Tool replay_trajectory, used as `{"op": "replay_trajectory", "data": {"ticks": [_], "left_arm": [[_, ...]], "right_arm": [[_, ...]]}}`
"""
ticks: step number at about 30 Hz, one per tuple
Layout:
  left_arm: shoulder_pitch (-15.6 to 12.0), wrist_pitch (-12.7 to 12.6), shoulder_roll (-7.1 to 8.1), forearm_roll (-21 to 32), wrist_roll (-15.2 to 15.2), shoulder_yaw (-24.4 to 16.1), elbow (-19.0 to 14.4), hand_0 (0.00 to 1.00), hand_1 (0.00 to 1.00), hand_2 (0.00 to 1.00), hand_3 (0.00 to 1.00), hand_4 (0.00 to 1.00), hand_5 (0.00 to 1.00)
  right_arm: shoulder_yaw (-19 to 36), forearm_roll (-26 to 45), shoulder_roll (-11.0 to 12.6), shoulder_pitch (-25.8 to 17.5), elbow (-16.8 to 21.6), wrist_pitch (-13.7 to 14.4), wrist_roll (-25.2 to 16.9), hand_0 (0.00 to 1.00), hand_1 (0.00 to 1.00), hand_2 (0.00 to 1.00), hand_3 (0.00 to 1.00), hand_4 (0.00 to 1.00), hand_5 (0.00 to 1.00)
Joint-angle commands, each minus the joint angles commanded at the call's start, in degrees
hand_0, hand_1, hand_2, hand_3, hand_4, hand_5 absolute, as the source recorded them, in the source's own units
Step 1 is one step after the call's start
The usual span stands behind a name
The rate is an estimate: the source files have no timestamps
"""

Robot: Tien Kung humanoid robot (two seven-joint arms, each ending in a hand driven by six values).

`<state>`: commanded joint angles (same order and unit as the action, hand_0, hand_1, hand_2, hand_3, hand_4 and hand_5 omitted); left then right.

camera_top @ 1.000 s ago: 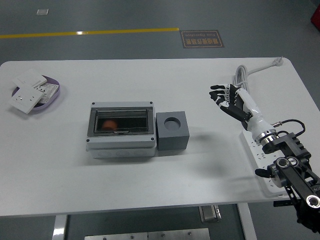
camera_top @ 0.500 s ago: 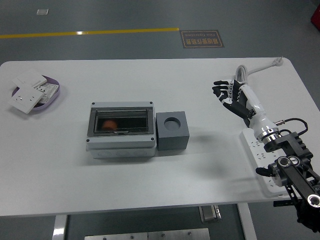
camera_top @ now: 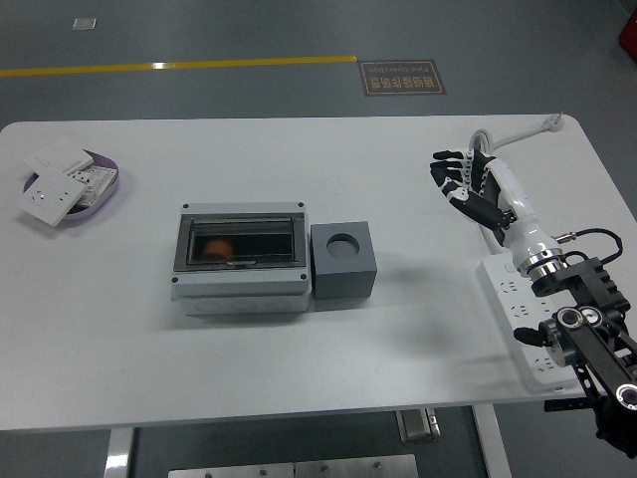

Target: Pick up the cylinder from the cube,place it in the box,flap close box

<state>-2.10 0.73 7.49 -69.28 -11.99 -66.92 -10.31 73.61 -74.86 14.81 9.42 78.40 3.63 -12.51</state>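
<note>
A grey box (camera_top: 239, 257) with a dark see-through flap lying shut sits mid-table. Through the flap an orange-red cylinder (camera_top: 218, 247) shows inside. Against the box's right side stands a grey cube (camera_top: 344, 260) whose round top hole is empty. My right hand (camera_top: 460, 177) hovers over the table's right part, well to the right of the cube, fingers spread and holding nothing. The left arm is out of view.
A purple tray (camera_top: 104, 182) with white switch plates (camera_top: 52, 191) lies at the far left. A white power strip (camera_top: 519, 305) and its cable (camera_top: 498, 140) lie along the right edge under my right arm.
My right hand has drawn back to the right and slightly away from the box, still spread. Box, cube and tray have not moved.
</note>
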Motion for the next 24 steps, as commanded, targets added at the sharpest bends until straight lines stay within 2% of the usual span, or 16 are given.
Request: {"op": "replay_trajectory", "data": {"ticks": [6, 14, 24], "left_arm": [[0.22, 0.03, 0.18, -0.2, 0.03, -0.06, 0.0, 0.6, 0.58, 0.59, 0.581, 0.64, 0.203], [-0.56, 0.04, -0.6, -0.31, -0.05, -0.26, 0.0, 0.6, 0.58, 0.59, 0.582, 0.64, 0.204], [-0.73, -0.05, -0.79, -0.4, 0.02, -0.64, 0.0, 0.601, 0.58, 0.59, 0.582, 0.641, 0.203]], "right_arm": [[0.84, -0.53, -0.01, 0.17, 0.11, 0.12, 0.07, 0.755, 0.667, 0.645, 0.657, 0.763, 0.396], [1.72, -0.11, 0.02, -0.34, 0.31, -0.04, -0.15, 0.754, 0.665, 0.644, 0.656, 0.761, 0.392], [1.74, 0.05, -0.09, -0.32, 0.01, -0.3, -0.39, 0.751, 0.663, 0.643, 0.652, 0.756, 0.371]]}}
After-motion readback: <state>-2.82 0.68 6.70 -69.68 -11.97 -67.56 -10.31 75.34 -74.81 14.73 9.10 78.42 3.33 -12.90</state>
